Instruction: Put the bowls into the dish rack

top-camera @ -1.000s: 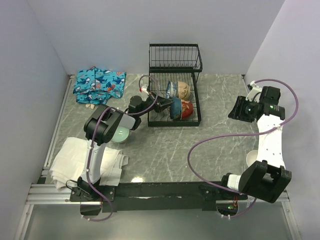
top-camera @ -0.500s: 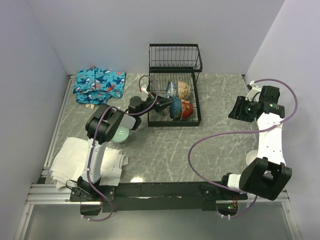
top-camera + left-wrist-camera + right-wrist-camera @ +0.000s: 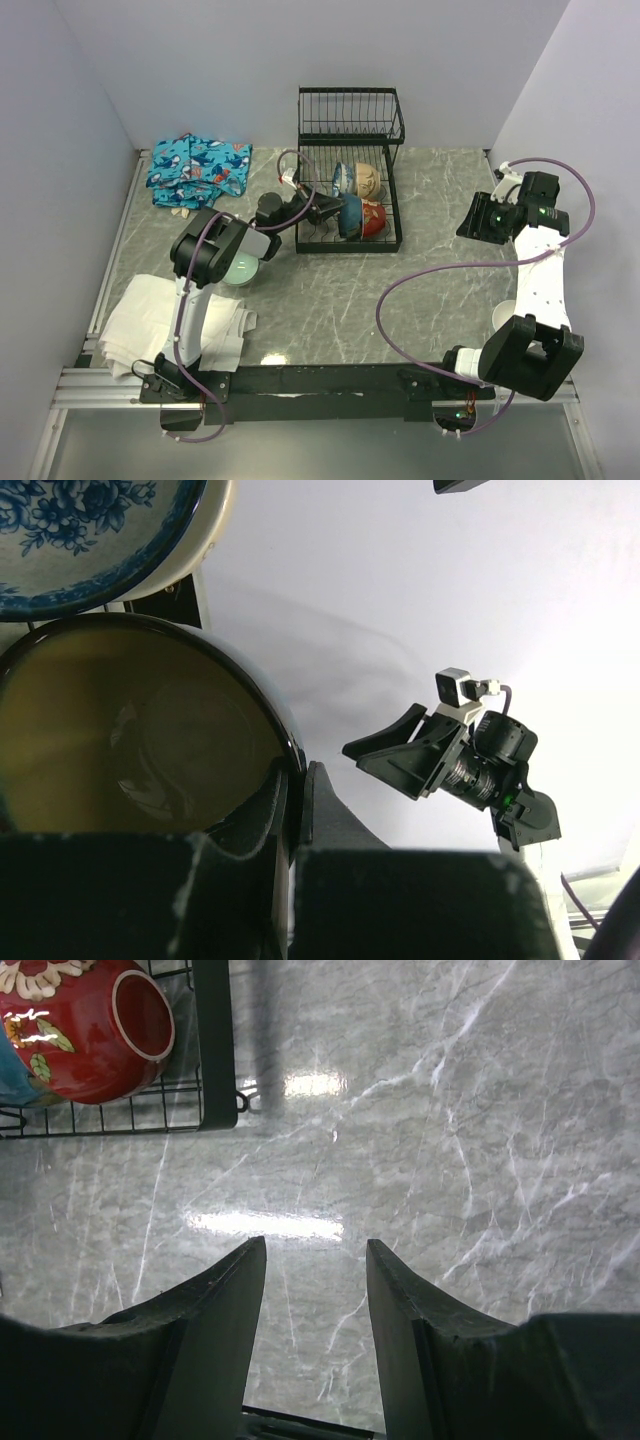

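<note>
Landmark: dish rack (image 3: 350, 115), black wire, at the far middle of the marble worktop (image 3: 330, 300).

1. Nearest, well to the near-left of the rack: a crumpled white cloth (image 3: 150, 325) by the left arm's base.
2. Near-right of the rack, well apart from it: a white bowl (image 3: 503, 316), mostly hidden behind the right arm.
3. Near-left of the rack, close to its corner: a pale green bowl (image 3: 240, 268) on the worktop, partly under the left arm.
4. Right of the rack, apart from it: right tool (image 3: 480, 220), tips pointing down at bare worktop. In the right wrist view its fingers (image 3: 220, 1300) stand moderately wide with nothing between them. The rack's near-right corner bar (image 3: 212, 1040) lies just beyond them.
5. At the rack's left side: left tool (image 3: 328, 210) reaches in over the edge. The left wrist view shows it pinched narrow on the rim of a dark-rimmed bowl (image 3: 130, 740) that is brown inside. One finger is inside the rim and one outside. This bowl stands on edge in the rack's front row.
6. Touching it on the right, in the near-right corner of the rack: a red bowl (image 3: 374, 218), on its side.
7. One row further back: a blue-and-white bowl (image 3: 365, 182), on edge, with a cream bowl just right of it.
8. Far-left of the rack, against the wall: a blue printed cloth (image 3: 195, 170).
</note>
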Controlling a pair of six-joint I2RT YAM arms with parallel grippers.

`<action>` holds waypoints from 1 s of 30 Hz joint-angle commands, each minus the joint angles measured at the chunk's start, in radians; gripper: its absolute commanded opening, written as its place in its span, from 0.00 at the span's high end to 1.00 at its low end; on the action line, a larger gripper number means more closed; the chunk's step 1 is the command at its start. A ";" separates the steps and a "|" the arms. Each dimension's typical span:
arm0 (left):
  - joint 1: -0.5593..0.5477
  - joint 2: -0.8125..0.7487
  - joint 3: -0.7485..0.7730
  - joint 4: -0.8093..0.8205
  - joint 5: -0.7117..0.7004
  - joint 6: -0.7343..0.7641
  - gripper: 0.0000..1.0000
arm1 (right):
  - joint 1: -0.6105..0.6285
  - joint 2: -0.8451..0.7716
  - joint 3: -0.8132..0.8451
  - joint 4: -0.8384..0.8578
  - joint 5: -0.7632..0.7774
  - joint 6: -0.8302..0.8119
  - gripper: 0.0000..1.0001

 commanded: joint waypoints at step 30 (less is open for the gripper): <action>0.010 -0.057 -0.013 -0.106 -0.016 0.106 0.86 | -0.003 -0.016 -0.011 0.037 -0.008 0.016 0.47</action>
